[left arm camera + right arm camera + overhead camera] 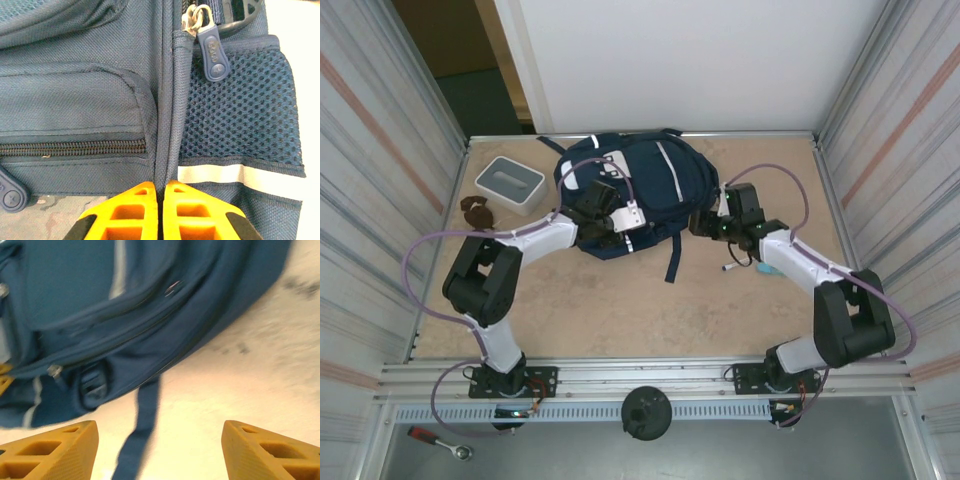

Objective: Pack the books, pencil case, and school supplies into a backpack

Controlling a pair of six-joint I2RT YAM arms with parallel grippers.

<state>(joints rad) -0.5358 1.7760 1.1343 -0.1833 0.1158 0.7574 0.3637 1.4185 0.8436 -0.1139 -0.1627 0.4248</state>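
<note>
1. One backpack (645, 180) lies flat at the far middle of the tabletop (620, 310), its top near the back rim.
2. Two pincers work at it. The left pincer (160, 197) is pressed closed on the seam ridge at the bag's near-left edge. The right pincer (160, 425) is spread wide just off the bag's right edge, gripping nothing.
3. Two zipper pulls (212, 55) show in the left wrist view, and one loose strap (672, 262) trails toward the near side.
4. Two small items lie beside the right arm: a white marker (731, 266) and a teal item (767, 270).
5. One white-and-grey box (510, 183) and one brown object (475, 208) sit by the left rim.
6. Bare tabletop spans the near middle and the far-right corner.
</note>
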